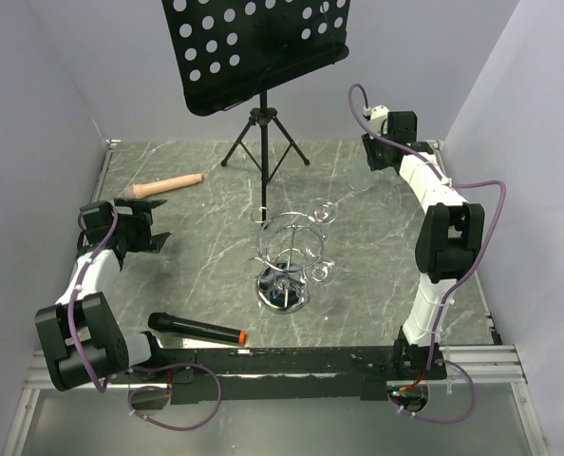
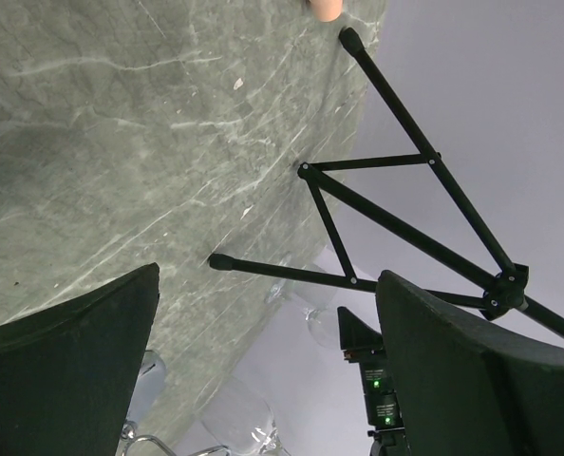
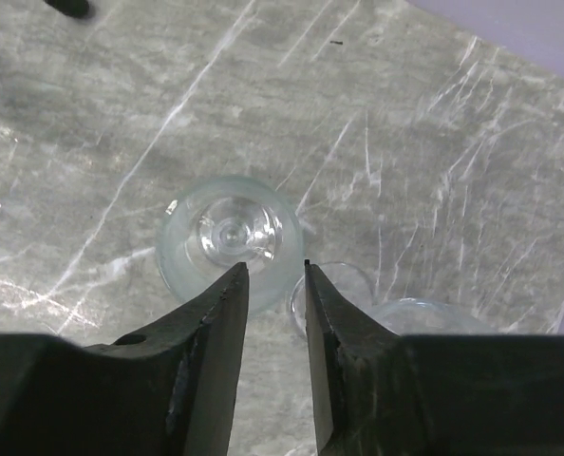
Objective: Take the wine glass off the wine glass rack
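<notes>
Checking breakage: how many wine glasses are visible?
4 wine glasses at least: two hanging on the rack, right side; two on the table below the right hand; more may hide.

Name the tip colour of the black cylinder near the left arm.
Orange; the cylinder shows best in the top external view.

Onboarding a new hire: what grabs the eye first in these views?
A black perforated music stand looms at the back centre. Mid-table stands the chrome wire wine glass rack with clear glasses hanging from it. Far right, the right gripper, jaws slightly apart, hovers over a clear wine glass standing on the green marbled table.
</notes>
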`<action>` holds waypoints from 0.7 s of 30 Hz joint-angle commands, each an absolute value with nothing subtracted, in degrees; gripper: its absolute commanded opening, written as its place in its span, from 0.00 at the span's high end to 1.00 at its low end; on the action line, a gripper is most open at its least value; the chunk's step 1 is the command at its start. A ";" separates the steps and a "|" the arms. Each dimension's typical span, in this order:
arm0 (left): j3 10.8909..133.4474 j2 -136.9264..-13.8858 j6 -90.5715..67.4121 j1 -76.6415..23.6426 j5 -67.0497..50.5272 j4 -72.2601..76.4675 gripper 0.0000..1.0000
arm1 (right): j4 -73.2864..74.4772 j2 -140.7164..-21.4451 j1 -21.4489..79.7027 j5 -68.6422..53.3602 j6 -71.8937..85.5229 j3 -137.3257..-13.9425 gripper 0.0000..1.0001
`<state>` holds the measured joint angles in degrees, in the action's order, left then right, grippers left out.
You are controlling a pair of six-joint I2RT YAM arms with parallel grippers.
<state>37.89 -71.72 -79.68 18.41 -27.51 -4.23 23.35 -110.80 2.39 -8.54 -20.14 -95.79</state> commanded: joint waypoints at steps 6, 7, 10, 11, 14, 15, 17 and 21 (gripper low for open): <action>40.16 -72.07 -76.66 18.63 -27.95 -3.70 0.00 | 21.71 -109.60 2.72 -8.35 -16.70 -101.07 0.59; 40.69 -72.16 -72.73 18.55 -28.30 -2.39 0.00 | 21.80 -109.16 2.72 -8.70 -16.09 -101.16 0.57; 44.89 -73.12 -60.15 17.15 -32.77 0.45 0.00 | 22.24 -106.27 2.90 -9.66 -12.50 -101.25 0.53; 47.26 -74.00 -57.42 16.44 -32.61 -1.91 0.00 | 22.24 -104.43 2.90 -10.97 -10.91 -100.47 0.52; 52.37 -74.79 -48.81 14.07 -31.38 -5.97 0.00 | 22.67 -98.81 3.08 -14.31 -6.61 -96.70 0.49; 54.12 -75.23 -44.86 12.84 -31.29 -7.89 0.00 | 22.68 -96.96 3.08 -14.85 -5.55 -95.20 0.48; 58.60 -74.80 -35.47 9.68 -30.85 -12.63 0.00 | 22.76 -92.65 3.08 -16.34 -3.88 -91.25 0.47; 62.75 -70.68 -15.78 1.33 -28.30 -20.90 0.00 | 22.85 -81.68 3.08 -17.40 -3.25 -82.46 0.41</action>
<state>59.13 -74.98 -39.16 7.31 -29.06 -12.34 23.53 -92.18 2.74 -14.46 -6.42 -87.88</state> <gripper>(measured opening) 0.995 0.560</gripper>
